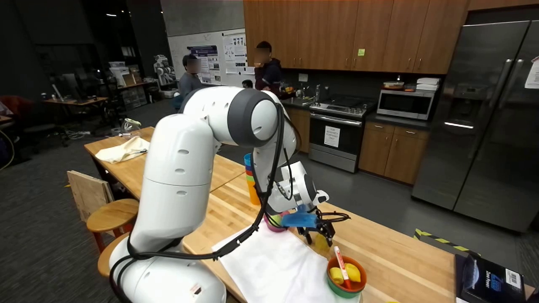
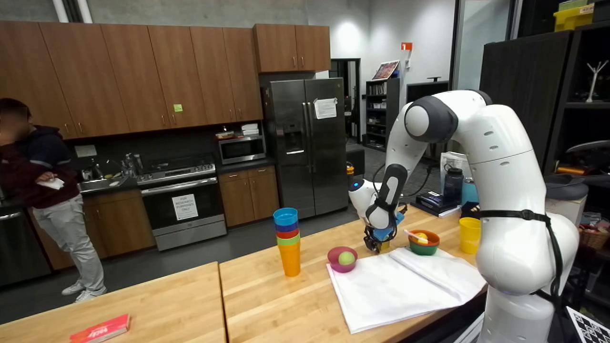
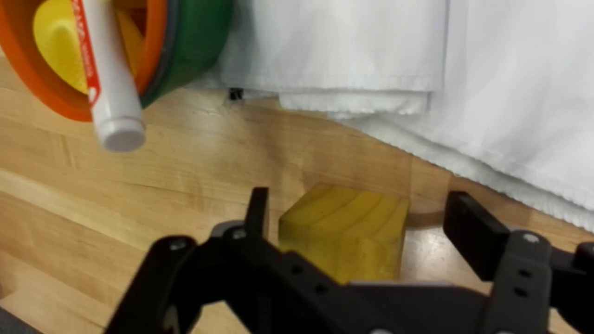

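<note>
The robot's hand (image 3: 358,207) is holding nothing: its two black fingers (image 3: 256,213) are standing wide apart, with a gap showing on each side of the yellow wooden block (image 3: 345,232). The block is sitting on the desk (image 3: 195,171), right between the fingers. A white cloth (image 3: 334,46) is lying near it, not touching. Close by, at the cloth's edge, an orange and green bowl (image 3: 199,51) is carrying yellow things (image 3: 58,46) and a white and red marker (image 3: 109,74) sticking out over the rim. In an exterior view, a pink bowl (image 2: 333,261) with a green ball (image 2: 346,258) inside is sitting at the cloth's corner, a stack of bright cups (image 2: 289,255) is standing near that, and a yellow cup (image 2: 470,236) is standing past the orange and green bowl.
</note>
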